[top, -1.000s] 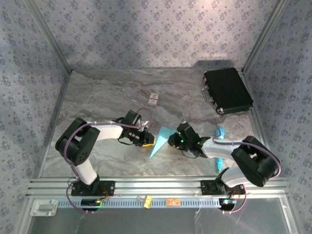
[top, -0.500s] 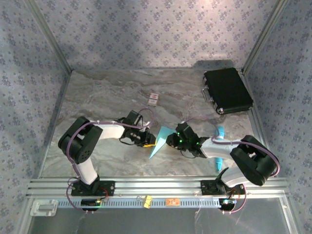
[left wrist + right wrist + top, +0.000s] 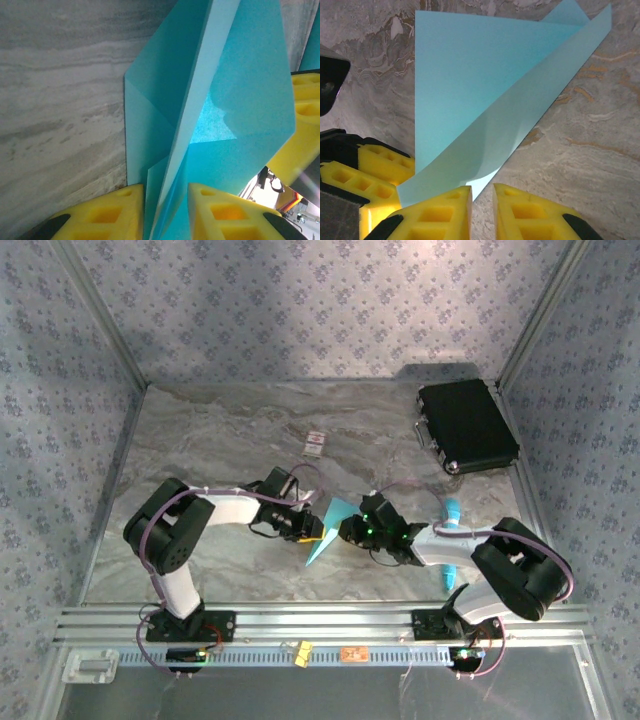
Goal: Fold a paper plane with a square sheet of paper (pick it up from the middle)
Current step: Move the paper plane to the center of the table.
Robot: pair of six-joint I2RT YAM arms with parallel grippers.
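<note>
The square sheet of paper, light blue and folded into a pointed triangle, sits at the table's middle between my two grippers. In the left wrist view the sheet of paper rises as a loose ridge, and its layers run between the yellow fingers of my left gripper, which is still partly open around them. My left gripper is at the sheet's left edge. My right gripper is at its right edge. In the right wrist view a shaded flap of the paper curls up. My right gripper stands narrowly open, bare table showing through the gap.
A black case lies at the back right. A small white card with red marks lies behind the paper. A cyan stick lies by the right arm. Metal frame posts and patterned walls enclose the table.
My left arm has edged right, closer to the paper, and my right gripper has shifted slightly left. The paper stays in place.
</note>
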